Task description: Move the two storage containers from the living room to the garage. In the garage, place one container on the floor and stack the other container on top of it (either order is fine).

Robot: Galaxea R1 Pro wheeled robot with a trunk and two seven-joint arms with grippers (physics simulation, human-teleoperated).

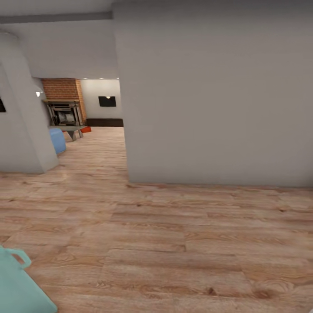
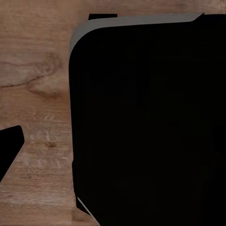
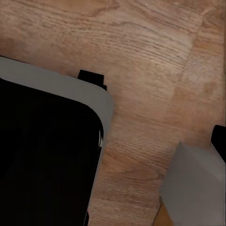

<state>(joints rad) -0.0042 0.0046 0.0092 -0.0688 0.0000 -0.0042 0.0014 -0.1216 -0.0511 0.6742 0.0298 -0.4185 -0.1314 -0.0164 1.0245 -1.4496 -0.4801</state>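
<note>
1. I face a grey wall [image 1: 217,95] across a light wood plank floor [image 1: 174,243].
2. Through the opening at my left: the living room's brick fireplace [image 1: 64,102], a blue sofa [image 1: 57,140], and one orange-red storage container [image 1: 86,129] on the floor beside a low tabletop [image 1: 71,128].
3. I cannot tell whether either pincer is apart or together.

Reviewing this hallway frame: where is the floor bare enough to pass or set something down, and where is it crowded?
Bare wood plank floor spreads before the big grey wall, and a lane runs between it and the left pillar. Crowded far off: blue sofa, bench, an orange-red container by the brick fireplace.
</note>
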